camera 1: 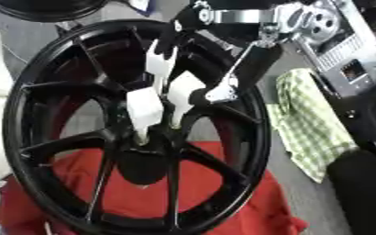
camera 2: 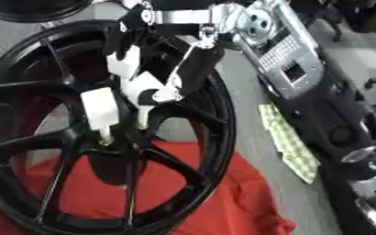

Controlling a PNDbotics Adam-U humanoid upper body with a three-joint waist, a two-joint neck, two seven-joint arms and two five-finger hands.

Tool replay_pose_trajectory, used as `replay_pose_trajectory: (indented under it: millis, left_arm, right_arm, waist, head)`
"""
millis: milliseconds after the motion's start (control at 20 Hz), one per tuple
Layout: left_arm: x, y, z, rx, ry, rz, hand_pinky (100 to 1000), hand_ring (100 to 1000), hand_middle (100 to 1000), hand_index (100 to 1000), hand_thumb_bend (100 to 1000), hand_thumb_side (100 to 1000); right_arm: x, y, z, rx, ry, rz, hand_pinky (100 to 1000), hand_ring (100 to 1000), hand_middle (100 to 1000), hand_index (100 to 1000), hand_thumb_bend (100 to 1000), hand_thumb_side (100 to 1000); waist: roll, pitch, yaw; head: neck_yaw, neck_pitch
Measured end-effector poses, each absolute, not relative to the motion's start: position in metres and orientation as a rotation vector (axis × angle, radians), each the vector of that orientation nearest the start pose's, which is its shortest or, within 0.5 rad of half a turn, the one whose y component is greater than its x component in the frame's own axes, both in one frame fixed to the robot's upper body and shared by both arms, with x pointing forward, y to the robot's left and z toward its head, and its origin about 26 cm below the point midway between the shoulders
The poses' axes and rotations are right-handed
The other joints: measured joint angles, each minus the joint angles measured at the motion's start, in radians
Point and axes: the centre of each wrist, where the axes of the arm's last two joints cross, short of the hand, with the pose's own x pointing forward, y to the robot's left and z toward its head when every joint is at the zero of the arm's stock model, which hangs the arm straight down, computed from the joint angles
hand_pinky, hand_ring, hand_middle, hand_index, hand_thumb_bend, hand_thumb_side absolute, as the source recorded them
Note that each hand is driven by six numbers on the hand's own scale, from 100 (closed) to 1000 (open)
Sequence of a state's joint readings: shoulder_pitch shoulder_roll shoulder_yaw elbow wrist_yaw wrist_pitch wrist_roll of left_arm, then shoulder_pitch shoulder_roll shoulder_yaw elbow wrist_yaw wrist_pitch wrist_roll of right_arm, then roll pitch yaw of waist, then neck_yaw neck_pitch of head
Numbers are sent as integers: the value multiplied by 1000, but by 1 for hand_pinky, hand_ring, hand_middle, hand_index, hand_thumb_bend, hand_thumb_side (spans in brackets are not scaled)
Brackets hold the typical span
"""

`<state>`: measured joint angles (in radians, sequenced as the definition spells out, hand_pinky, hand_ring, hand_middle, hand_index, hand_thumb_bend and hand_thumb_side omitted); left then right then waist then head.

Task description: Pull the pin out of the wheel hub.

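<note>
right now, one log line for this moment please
right hand: over wheel centre, fingers pointing sideways at hub | pin: cannot make out | wheel: on red cloth | left hand: not in view

One black wheel hub (camera 1: 135, 133) with a second black rim (camera 1: 43, 10) partly seen behind, one red cloth (camera 1: 151, 193), one green checked cloth (camera 1: 307, 124), one robot hand (camera 1: 163, 92).

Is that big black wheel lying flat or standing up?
Lying flat. The wheel rests on the red cloth, and the cloth shows through its spokes. The right hand reaches to its hub.
</note>
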<state>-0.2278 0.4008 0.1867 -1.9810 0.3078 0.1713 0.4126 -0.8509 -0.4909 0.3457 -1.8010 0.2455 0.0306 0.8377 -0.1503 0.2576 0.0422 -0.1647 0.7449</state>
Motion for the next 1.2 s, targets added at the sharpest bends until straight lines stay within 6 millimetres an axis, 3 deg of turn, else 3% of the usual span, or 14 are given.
replay_pose_trajectory:
  millis: [600,1200]
  left_arm:
    - [289,326,201,335,-2057,335,740,540,561,665,100,784]
    - [289,325,200,328,-2057,342,740,534,561,664,100,788]
  right_arm:
    - [320,-155,306,-199,-1822,2053,811,803,686,815,445,122]
    - [319,-157,301,-268,-1811,2053,826,824,711,808,444,100]
  waist:
    - [0,15,1]
    - [-4,28,5]
  head:
    - [-2,-8]
    - [-6,-18]
